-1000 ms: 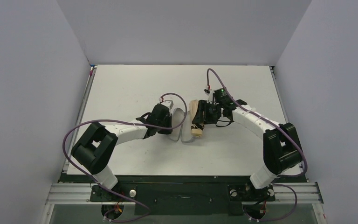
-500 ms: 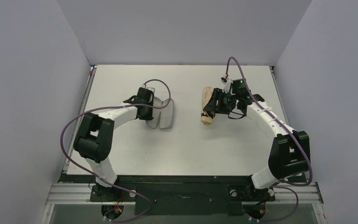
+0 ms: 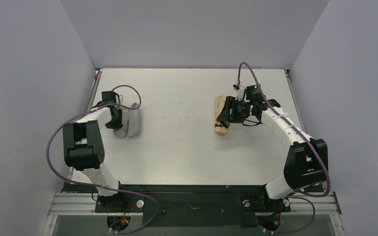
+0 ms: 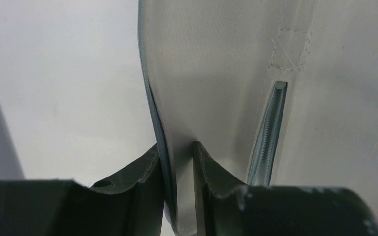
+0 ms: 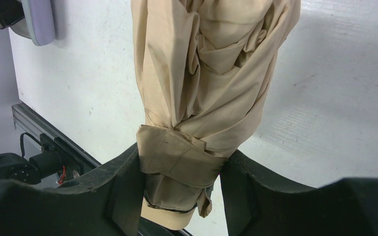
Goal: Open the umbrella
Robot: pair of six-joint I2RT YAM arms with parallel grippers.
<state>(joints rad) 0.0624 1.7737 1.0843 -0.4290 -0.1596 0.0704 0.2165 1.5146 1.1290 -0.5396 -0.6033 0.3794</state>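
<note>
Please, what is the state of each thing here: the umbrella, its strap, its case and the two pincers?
umbrella: folded shut, canopy bunched, not yet opened.
strap: wrapped around the canopy, fastened.
case: off the umbrella, far from it on the left, one edge between the left pincer's fingers.
left pincer: opening, letting go of the case.
right pincer: shut on the umbrella at its strapped end.

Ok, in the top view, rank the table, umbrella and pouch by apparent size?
1. table, by far the largest.
2-3. umbrella and pouch: they look about alike, each partly covered, so unranked.
</note>
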